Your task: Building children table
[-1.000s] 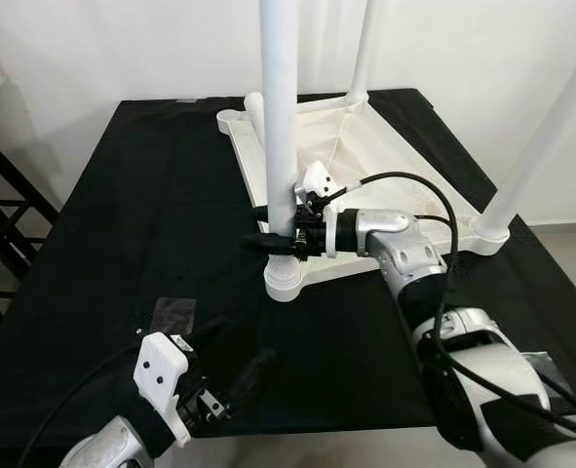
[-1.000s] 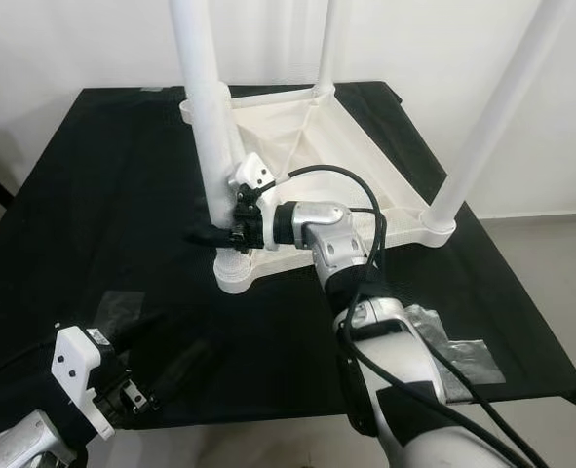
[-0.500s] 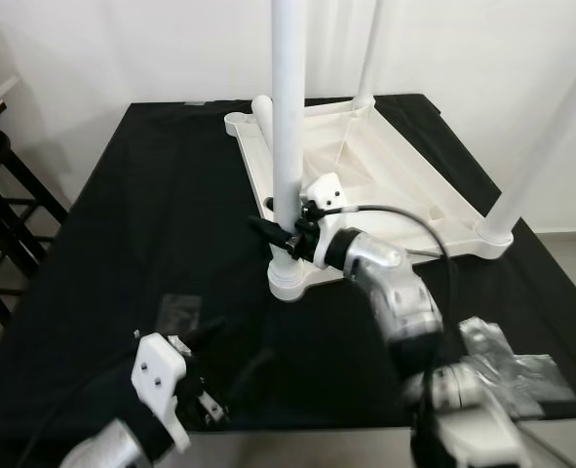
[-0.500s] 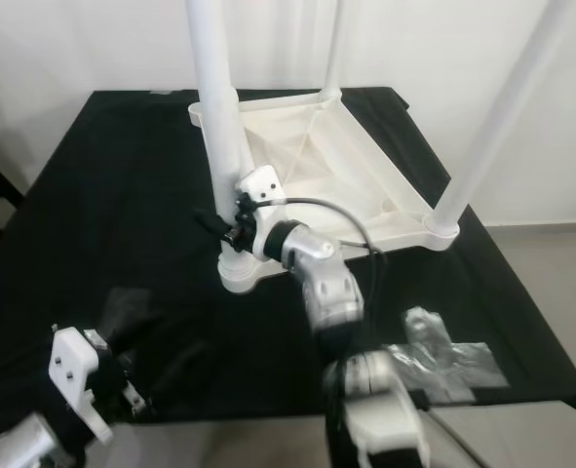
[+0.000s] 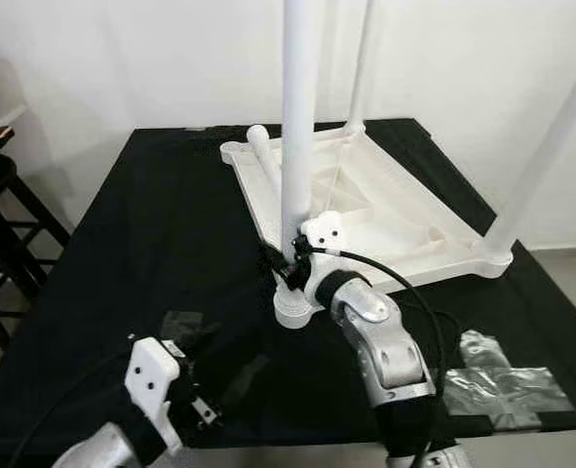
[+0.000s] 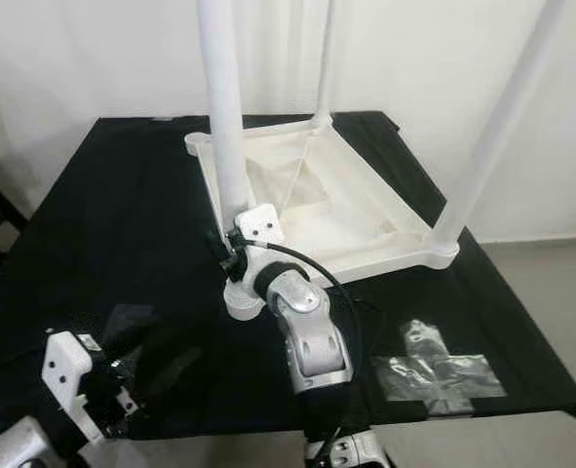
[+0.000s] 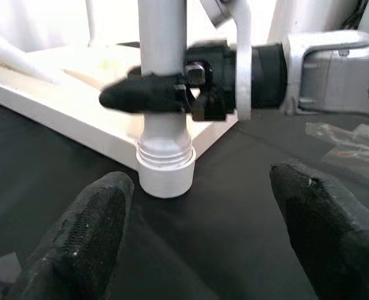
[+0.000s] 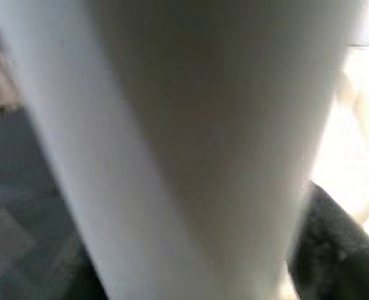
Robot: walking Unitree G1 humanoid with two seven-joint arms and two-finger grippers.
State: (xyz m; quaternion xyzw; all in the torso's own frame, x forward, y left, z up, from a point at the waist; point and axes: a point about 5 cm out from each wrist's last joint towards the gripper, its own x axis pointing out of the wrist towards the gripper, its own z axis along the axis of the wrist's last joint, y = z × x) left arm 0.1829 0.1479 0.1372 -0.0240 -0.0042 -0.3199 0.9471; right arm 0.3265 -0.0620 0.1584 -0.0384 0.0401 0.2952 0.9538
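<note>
A white plastic children's table (image 5: 365,210) lies upside down on a black cloth-covered work surface (image 5: 161,224), its round white legs pointing up. The right gripper (image 7: 153,97) is clamped around the near-left white table leg (image 5: 297,127) just above its threaded corner socket (image 7: 165,172). The left gripper (image 7: 203,231) hovers low at the near left, its two black fingers (image 7: 93,231) spread wide and holding nothing. Crumpled clear tape (image 5: 502,380) lies at the near right.

An upturned white table (image 6: 346,210) lies on a black cloth (image 6: 112,224). The right gripper (image 6: 231,261) clamps the near leg (image 6: 224,127). At 7 o'clock sits the left gripper (image 6: 132,385).
</note>
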